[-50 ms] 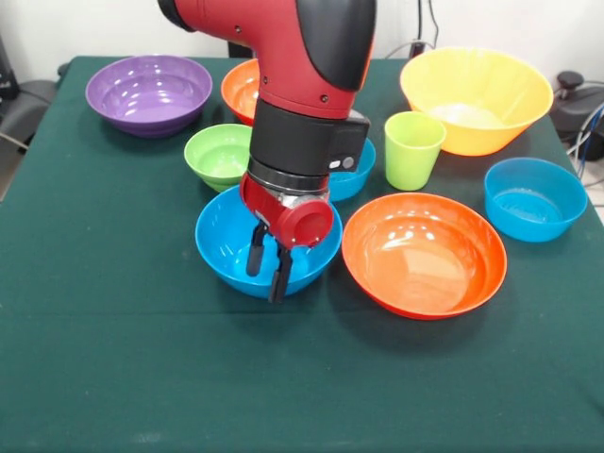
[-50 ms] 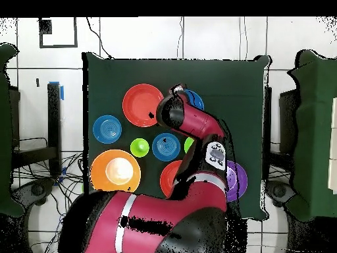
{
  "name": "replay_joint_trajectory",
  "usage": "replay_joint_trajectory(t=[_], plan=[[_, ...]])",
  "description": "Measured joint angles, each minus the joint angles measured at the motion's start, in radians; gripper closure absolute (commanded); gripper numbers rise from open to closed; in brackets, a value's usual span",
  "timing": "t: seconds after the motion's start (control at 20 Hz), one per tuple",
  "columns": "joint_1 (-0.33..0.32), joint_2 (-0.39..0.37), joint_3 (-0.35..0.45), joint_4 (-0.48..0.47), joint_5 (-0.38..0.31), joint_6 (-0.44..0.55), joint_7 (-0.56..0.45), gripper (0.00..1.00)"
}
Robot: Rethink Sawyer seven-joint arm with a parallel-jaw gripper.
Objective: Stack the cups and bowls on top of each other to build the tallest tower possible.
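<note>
1. Gripping the rim of the blue bowl (image 1: 226,247) is judged to be the step in hand; it would be done best with one finger inside the wall and one outside, closed squarely so the glossy rim is not squeezed out.
2. The table (image 1: 113,359), covered in dark green cloth, carries everything; no tower is seen yet, each bowl sitting singly.
3. The arm (image 1: 302,85) is brought down steeply from above, its wrist held close over the blue bowl near the table's middle.
4. The big yellow-orange bowl (image 1: 477,94) is seen at one far corner and the purple bowl (image 1: 149,92) at the other.
5. The orange bowl (image 1: 424,253) is set just beside the blue bowl, and would serve well as a base.
6. Another blue bowl (image 1: 535,197) lies near a side edge; a third (image 1: 354,175) and a red-orange bowl (image 1: 241,90) are partly hidden behind the arm.
7. The small green bowl (image 1: 217,156) is touching or nearly touching the blue bowl's far side.
8. The cup (image 1: 412,149) stands upright in front of the yellow-orange bowl.
9. The gripper (image 1: 268,262) is held with fingers fully apart, clamped on nothing, at the bowl's near rim.
</note>
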Motion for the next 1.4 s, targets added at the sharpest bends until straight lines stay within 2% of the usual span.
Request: replay_joint_trajectory(t=[0.65,0.7,1.05,1.4], plan=[[0.001,0.034,-0.009,-0.033,0.011,0.0,0.0,0.0],[0.001,0.039,-0.01,-0.045,0.011,0.001,0.0,1.0],[0.011,0.036,-0.033,-0.076,0.011,0.054,0.0,1.0],[0.014,0.036,-0.053,-0.109,0.01,0.149,0.0,1.0]])
